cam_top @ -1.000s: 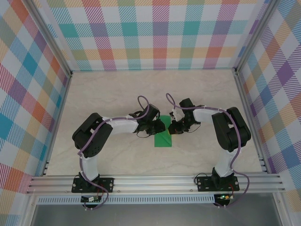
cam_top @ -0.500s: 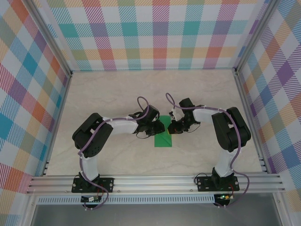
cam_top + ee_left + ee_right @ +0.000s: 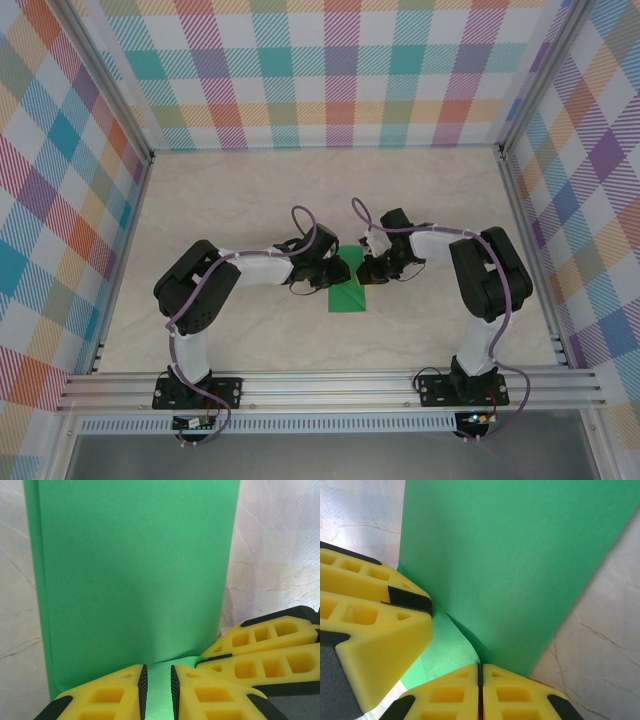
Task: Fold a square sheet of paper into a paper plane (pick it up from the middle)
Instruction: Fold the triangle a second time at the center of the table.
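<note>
Bench [image 3: 250, 200]: a pale marbled top, enclosed by plaid walls [image 3: 340, 70] at 9, 12 and 3 o'clock, with a metal rail [image 3: 330, 385] at 6 o'clock.

Green paper [image 3: 347, 297]: found near the middle of the bench, between the two arms. From above it is seen as a narrow folded strip that keeps about the same width towards 12 o'clock and ends square at 6 o'clock. Most of it lies flat on the bench.

Left end effector [image 3: 333, 268]: placed at the paper's 10 o'clock edge, reaching in from 9 o'clock. In the left wrist view its yellow fingers [image 3: 115, 695] are held a narrow gap apart, and green paper is seen in that gap. Whether the paper is pressed by them cannot be told.

Right end effector [image 3: 370, 270]: placed at the paper's 2 o'clock edge, reaching in from 3 o'clock. In the right wrist view its yellow fingers [image 3: 520, 700] are pressed together, and a lifted curl of the paper is caught in the seam between them.

Spacing: the two end effectors are set just beside each other across the upper part of the paper. In each wrist view the other arm's fingers are seen close by, at the paper's raised part.

Paper surface: plain and unmarked, with a long straight fold edge visible in the left wrist view [image 3: 42, 580].
</note>
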Controlling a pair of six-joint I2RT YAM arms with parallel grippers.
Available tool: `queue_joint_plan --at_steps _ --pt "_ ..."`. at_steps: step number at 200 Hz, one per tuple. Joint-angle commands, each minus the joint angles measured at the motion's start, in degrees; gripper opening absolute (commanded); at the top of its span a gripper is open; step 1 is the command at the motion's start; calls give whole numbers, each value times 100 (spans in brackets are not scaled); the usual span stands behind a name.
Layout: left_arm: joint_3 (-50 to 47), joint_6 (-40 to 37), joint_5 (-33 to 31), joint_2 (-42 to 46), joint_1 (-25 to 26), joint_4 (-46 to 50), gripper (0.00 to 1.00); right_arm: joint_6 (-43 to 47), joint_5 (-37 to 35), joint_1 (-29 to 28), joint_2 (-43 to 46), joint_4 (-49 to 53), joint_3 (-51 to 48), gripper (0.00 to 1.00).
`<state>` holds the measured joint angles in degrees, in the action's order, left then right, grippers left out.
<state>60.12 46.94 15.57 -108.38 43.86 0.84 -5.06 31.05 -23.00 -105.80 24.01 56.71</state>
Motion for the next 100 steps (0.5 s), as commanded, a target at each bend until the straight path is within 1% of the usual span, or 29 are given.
queue_joint_plan --at_steps 1,22,40,60,66,71,89,95,100 --pt "-105 -8 8 -42 139 -10 22 86 -2 -26 -90 25 134 11" --pt "-170 13 -44 -52 134 14 22 -104 -147 -21 96 12 35 18" --pt "-237 21 -59 -52 133 -29 22 -330 -209 -11 449 27 -85 20" --pt "-255 16 -61 -82 136 -48 22 -708 -369 6 975 -59 -322 28" --pt "-263 14 -63 -97 138 -64 22 -850 -432 15 1117 -63 -381 34" --pt "-258 10 -54 -102 134 -75 22 -976 -439 12 1234 -94 -448 36" --pt "-237 10 -26 -122 136 -84 22 -1227 -226 15 1558 -139 -664 37" --pt "-237 9 -29 -122 130 -89 22 -1315 -38 15 1638 -222 -754 36" --pt "-237 8 -30 -122 132 -84 22 -1399 137 15 1678 -300 -829 32"
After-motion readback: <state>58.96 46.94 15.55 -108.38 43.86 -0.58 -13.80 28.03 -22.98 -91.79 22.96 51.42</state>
